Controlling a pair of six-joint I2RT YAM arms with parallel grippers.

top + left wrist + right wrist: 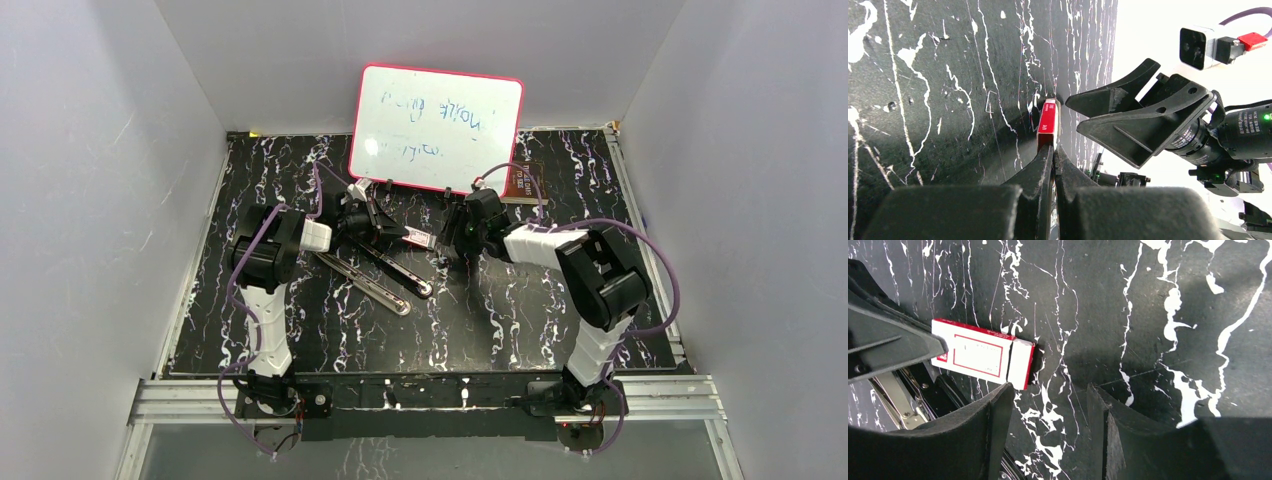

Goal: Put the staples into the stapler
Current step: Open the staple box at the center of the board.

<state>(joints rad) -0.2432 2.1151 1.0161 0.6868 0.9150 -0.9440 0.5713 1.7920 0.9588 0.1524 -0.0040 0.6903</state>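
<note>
The stapler (pixel 385 275) lies swung open on the dark marbled mat, its shiny rail half (pixel 365 284) splayed beside the black half; part of it shows at the lower left of the right wrist view (pixel 898 397). No loose staples show. My left gripper (pixel 1054 147) is shut on the near end of a small white box with a red label (pixel 1048 122), which it holds just above the mat (pixel 980 354). My right gripper (pixel 1048 390) is open, close to the box's free end, with only mat between its fingers (pixel 1133 122).
A pink-framed whiteboard (pixel 437 127) leans at the back, right behind both grippers. A small brown item (pixel 520 183) lies at its right foot. White walls enclose the mat (pixel 500 320) on three sides.
</note>
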